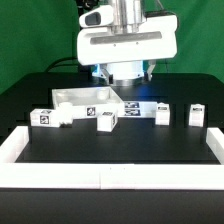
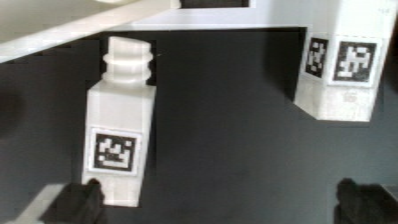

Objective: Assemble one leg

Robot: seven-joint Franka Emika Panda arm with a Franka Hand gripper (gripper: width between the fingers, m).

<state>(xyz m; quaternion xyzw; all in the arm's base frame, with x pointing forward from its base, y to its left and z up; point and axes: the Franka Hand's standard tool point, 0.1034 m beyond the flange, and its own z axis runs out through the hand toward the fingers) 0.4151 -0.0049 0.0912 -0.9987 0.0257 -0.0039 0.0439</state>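
We see the leg [image 2: 119, 120], a small stubby white plastic block, lying flat on the black desk [image 2: 231, 130] with its black-and-white square tag [image 2: 116, 150] facing up. Its long axis runs from the claw's side toward the large flat white tray-like panel [image 2: 178, 14]; its short round peg end [image 2: 128, 55] points at that panel and comes close to the panel's edge; we cannot tell whether they touch. The tag shows a blocky pattern of black and white squares inside a black frame.

The claw [image 2: 217, 205] stands wide open with nothing in it; one dark fingertip [image 2: 71, 205] sits just beside the leg's tagged end; the other is well apart across open desk.

A second white block [image 2: 342, 70] with a like tag lies roughly parallel to the leg; a broad lane of dark desk runs between the two.

In the exterior view the white robot arm [image 1: 120, 45] hangs over the panel; a row of small white blocks [image 1: 162, 113] lies in front of it, and we cannot tell which of them is the leg. A raised white border [image 1: 110, 178] rims the desk; open desk lies between the row and that border.
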